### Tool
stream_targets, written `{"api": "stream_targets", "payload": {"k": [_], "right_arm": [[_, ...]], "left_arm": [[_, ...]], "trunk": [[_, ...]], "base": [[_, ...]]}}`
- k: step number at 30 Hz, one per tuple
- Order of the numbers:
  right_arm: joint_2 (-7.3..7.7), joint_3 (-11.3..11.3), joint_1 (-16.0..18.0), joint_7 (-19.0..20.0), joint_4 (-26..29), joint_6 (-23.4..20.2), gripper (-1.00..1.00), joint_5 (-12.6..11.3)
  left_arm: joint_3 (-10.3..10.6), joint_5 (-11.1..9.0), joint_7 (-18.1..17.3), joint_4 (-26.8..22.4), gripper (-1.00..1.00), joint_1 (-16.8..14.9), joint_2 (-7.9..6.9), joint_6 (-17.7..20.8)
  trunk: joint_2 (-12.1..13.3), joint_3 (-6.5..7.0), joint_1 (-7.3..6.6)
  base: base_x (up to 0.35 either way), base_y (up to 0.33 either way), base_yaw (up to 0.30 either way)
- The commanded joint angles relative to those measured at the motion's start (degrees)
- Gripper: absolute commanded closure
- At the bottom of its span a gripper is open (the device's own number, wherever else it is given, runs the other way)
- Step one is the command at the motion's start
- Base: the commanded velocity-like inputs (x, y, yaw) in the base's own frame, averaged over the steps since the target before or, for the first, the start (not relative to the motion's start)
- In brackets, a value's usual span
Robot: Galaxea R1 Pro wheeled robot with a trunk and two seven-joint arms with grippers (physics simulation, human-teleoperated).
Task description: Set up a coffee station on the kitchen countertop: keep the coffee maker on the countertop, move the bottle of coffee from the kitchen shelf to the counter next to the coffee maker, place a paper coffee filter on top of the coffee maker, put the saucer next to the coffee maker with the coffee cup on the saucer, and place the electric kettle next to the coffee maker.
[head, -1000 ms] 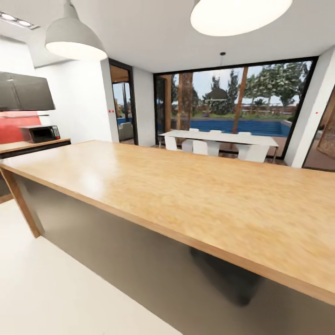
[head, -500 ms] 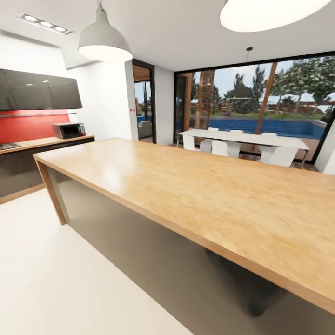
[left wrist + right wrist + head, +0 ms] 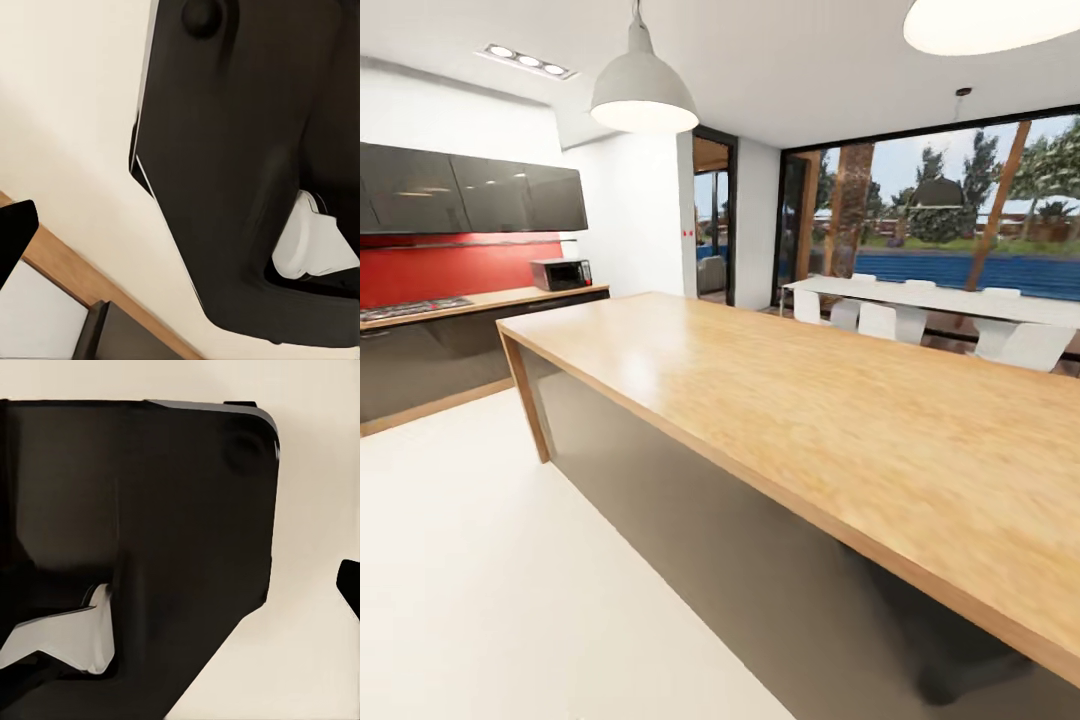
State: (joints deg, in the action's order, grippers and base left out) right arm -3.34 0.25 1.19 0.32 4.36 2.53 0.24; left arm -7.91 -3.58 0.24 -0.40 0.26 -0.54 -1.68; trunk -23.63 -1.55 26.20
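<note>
A long wooden island (image 3: 780, 400) is stretching from the near right toward the far left in the head view, its dark side panel facing the pale floor (image 3: 480, 560). At the far left a counter (image 3: 470, 300) is running along a red wall (image 3: 440, 270), carrying a microwave (image 3: 560, 273) and a hob (image 3: 410, 308), with dark cabinets (image 3: 470, 195) hanging above. A pendant lamp (image 3: 643, 90) is hanging over the island's far end. Beyond the island, a white table (image 3: 930, 296) with white chairs (image 3: 877, 320) is standing before big windows (image 3: 950, 210) looking onto a pool.

None of the coffee things are appearing on the island or the far counter as seen here.

In the left wrist view a dark robot body (image 3: 247, 165) is looming over the floor, with a strip of wood edge (image 3: 75, 281) nearby. In the right wrist view the same dark body (image 3: 135, 532) is lying against the pale floor. I cannot tell whether either set of jaws is released or clenched.
</note>
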Motion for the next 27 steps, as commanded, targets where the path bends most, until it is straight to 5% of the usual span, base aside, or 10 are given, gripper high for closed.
{"api": "stream_targets", "payload": {"k": [1,27], "right_arm": [[0.00,0.0,0.0,0.0,-0.1,0.2,-1.00,0.0],[0.00,0.0,0.0,0.0,-0.1,0.2,-1.00,0.1]], "left_arm": [[-0.2,-0.4,0.0,-0.1,-1.00,0.0,0.01,-0.1],[-0.3,-0.5,0.0,-0.1,-1.00,0.0,0.08,-1.7]], "trunk": [[0.3,0.04,-0.19],[0.7,-0.78,-0.41]], "base": [[0.000,0.000,0.273],[0.000,0.000,0.273]]}}
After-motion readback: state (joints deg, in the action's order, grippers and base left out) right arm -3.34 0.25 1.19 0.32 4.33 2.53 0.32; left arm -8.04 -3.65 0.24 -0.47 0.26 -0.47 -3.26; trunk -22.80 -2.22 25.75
